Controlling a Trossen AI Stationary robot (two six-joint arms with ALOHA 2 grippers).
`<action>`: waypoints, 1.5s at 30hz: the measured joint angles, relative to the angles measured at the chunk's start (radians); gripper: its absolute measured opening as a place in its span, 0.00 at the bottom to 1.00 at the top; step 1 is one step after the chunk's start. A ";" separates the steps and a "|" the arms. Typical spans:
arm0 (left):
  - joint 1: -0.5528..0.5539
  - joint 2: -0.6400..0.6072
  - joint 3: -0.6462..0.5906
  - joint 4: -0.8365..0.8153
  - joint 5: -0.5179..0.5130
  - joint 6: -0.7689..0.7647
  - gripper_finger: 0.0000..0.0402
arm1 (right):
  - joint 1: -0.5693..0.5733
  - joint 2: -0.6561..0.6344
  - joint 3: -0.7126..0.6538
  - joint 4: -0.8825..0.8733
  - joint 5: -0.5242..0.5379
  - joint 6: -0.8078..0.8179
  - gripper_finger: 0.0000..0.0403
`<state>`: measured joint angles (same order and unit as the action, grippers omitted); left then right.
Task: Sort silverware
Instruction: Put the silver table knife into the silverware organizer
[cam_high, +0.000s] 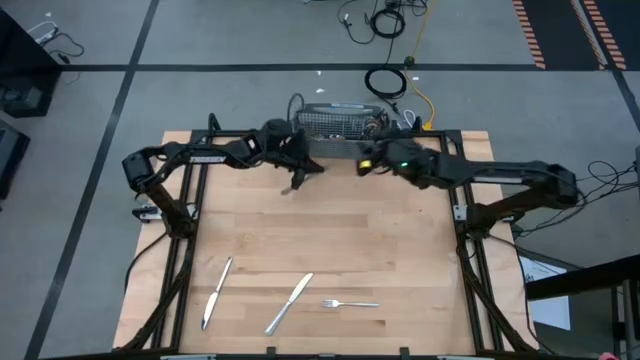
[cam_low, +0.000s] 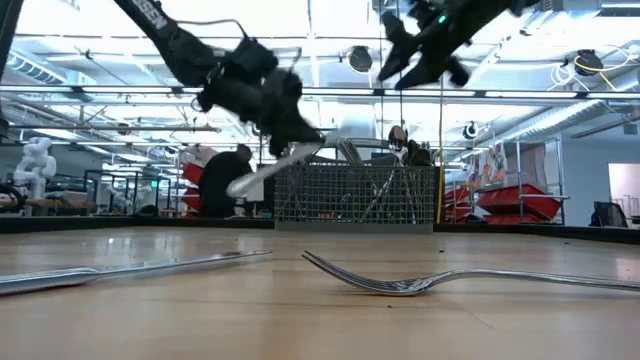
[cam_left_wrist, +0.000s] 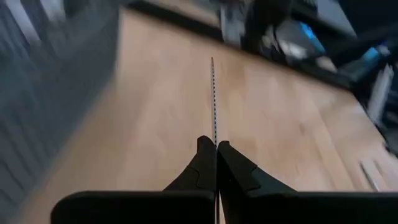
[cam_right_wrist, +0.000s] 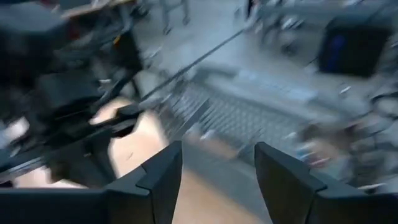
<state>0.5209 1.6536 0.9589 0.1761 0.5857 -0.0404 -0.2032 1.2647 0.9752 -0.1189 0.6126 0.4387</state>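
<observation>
left tool (cam_left_wrist: 216, 149): clenched on a table knife (cam_left_wrist: 213, 99), blade running straight out ahead of the fingers, held above the tabletop (cam_high: 330, 230) just in front of the mesh basket (cam_high: 335, 122). right tool (cam_right_wrist: 217, 165): released, empty, hovering beside the basket. you have two knives (cam_high: 216, 290) and a fork (cam_high: 350, 303) lying at the near edge, well apart from both arms, so the held knife is yours to place there.

Wire-mesh basket (cam_high: 335, 123) at the table's (cam_high: 330, 230) 12 o'clock edge. Left gripper (cam_high: 303, 172) at 11 o'clock, right gripper (cam_high: 366, 160) at 1 o'clock. Two knives (cam_high: 216, 292) (cam_high: 288, 303) at 7 and 6 o'clock; fork (cam_high: 350, 303) just right of them.
</observation>
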 joint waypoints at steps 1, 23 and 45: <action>0.000 -0.012 0.020 0.006 -0.028 -0.004 0.01 | 0.000 -0.028 0.000 -0.007 0.036 -0.014 0.47; -0.155 0.217 0.449 0.713 -0.980 0.197 0.01 | 0.000 -0.167 0.000 -0.143 0.173 -0.108 0.43; -0.193 0.672 0.762 0.854 -1.236 0.252 0.01 | 0.016 -0.481 0.000 -0.339 0.173 -0.100 0.43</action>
<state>0.3275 2.3258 1.7207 1.0298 -0.6507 0.2121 -0.1871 0.7839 0.9752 -0.4579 0.7858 0.3385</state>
